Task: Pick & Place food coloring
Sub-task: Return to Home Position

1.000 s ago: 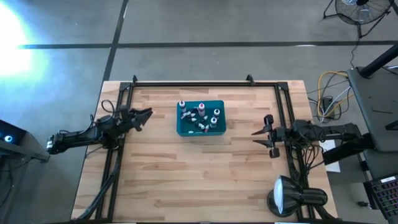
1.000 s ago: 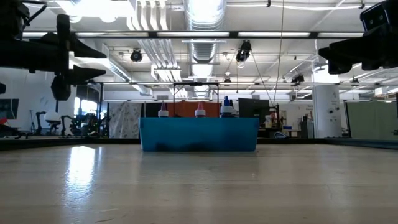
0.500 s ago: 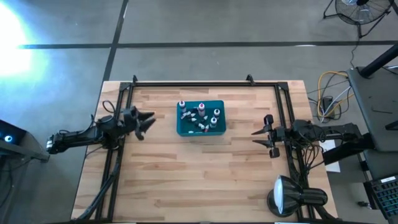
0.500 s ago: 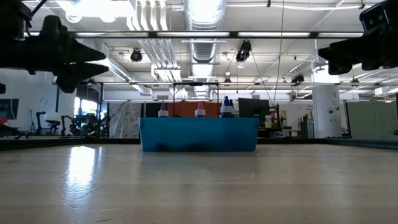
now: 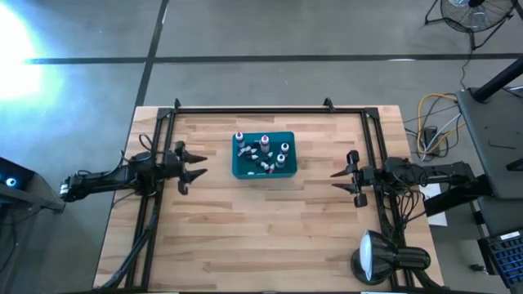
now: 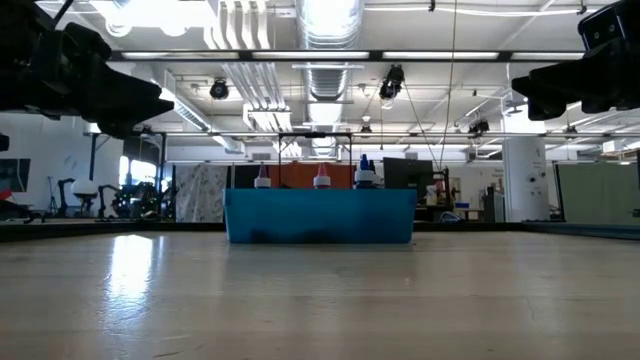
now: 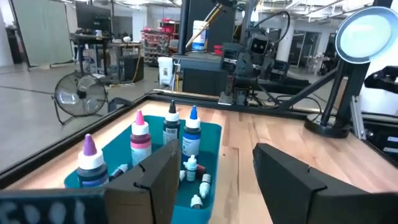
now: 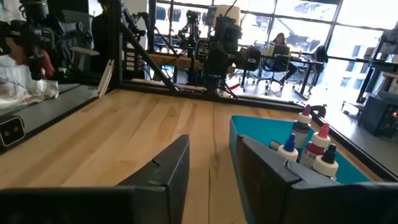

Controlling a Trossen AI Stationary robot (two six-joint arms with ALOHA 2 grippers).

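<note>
Left claw (image 5: 195, 169) rotated, spread empty; right claw (image 5: 350, 178) spread; bin (image 6: 320, 218) wall hides most food coloring (image 6: 321, 178).

Teal bin (image 5: 234, 168) mid-table, food coloring bottles (image 5: 264, 145) filling it, bare wood (image 5: 245, 220) all round, rails (image 5: 253, 109) at edges

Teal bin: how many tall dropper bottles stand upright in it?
4, lined up away from the left gripper: purple-capped nearest, then pink-capped, dark one, blue-capped. Small ones lie beside them; some may be hidden.
</note>
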